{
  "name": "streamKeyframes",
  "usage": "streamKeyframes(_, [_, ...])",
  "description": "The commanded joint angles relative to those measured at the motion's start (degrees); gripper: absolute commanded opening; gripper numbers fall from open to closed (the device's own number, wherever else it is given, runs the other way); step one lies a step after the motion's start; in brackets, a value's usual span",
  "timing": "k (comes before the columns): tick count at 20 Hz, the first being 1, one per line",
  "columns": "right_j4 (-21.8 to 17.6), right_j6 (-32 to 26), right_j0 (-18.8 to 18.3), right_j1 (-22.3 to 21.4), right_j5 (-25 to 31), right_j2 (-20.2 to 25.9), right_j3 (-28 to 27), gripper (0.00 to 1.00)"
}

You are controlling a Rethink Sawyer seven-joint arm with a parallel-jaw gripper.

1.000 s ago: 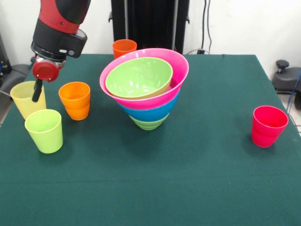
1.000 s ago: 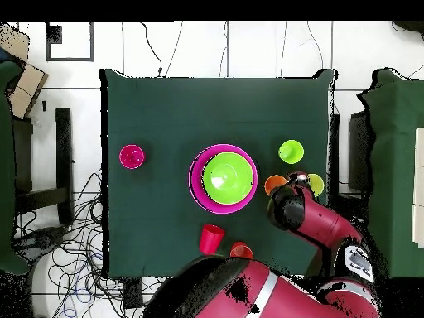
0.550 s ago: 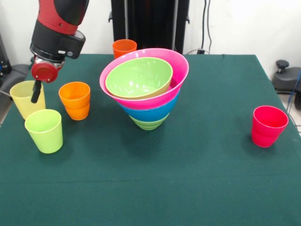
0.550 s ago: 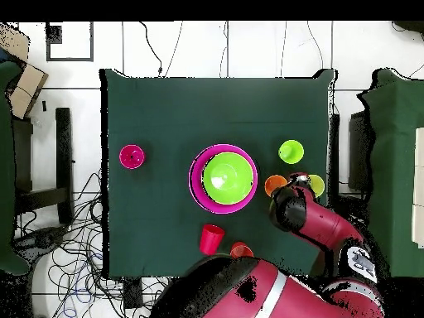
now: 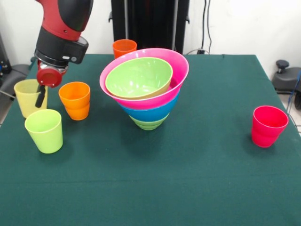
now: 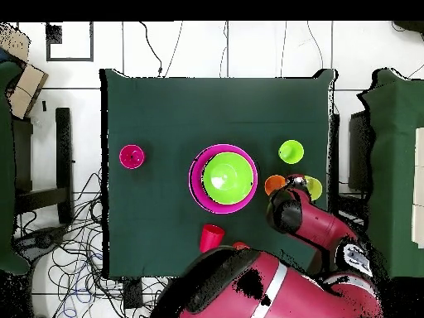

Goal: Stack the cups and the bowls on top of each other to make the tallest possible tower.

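1. Front view: the tower (image 5: 144, 87) stands mid-table, four bowls nested, small green in pink in blue over a green one at the bottom. The cups are not yet on it. A yellow cup (image 5: 29, 97), a lime cup (image 5: 44, 130) and an orange cup (image 5: 75, 100) sit at the left; a second orange cup (image 5: 124, 47) is at the far edge behind the bowls; a red cup (image 5: 268, 125) stands alone well to the right.

2. Same view: the tool (image 5: 41, 95) hangs at the yellow cup, a dark finger down at its rim. I cannot tell how far open it is, or whether it has hold of the cup.

3. Overhead view: the arm (image 6: 310, 225) covers the yellow cup's spot beside the orange cup; the lime cup (image 6: 291, 152) is clear. Another red cup (image 6: 211, 238) lies near the robot's side of the table (image 6: 166, 108).

4. Judgement: the step in hand is picking up the yellow cup. Next, a firm grip on its rim, a lift clear of its neighbours, then a carry to the small green bowl.
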Motion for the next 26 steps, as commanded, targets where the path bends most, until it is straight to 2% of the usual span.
streamKeyframes(1, [-3.4, 1.9, -0.1, 1.9, -0.6, 7.1, 1.7, 1.00])
streamKeyframes(16, [-3.8, 1.3, -0.4, 1.4, 0.2, 7.2, 1.7, 1.00])
streamKeyframes(17, [-3.9, 1.2, -0.7, 1.2, 0.3, 7.6, 1.7, 0.00])
streamKeyframes(26, [-4.1, 0.9, -1.0, 0.9, 1.0, 7.7, 1.8, 0.00])
